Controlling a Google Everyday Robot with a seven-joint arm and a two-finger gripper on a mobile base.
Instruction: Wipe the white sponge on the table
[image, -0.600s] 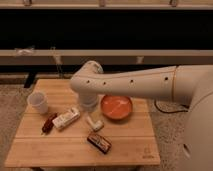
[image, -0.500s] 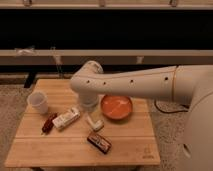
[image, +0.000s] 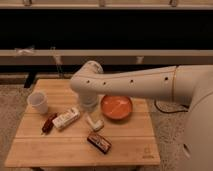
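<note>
Unmoved, pincer (image: 91, 115) stays above white sponge (image: 96, 124).

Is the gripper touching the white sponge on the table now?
Cannot tell. In the camera view the gripper hangs right over the white sponge, but the arm hides the place where they would meet.

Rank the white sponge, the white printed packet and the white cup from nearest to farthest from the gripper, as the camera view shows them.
The gripper hangs above the middle of the table.
1. White sponge: directly below the gripper's tip.
2. White printed packet: beside it, toward the picture's left.
3. White cup: at the table's back-left corner in the picture.
</note>
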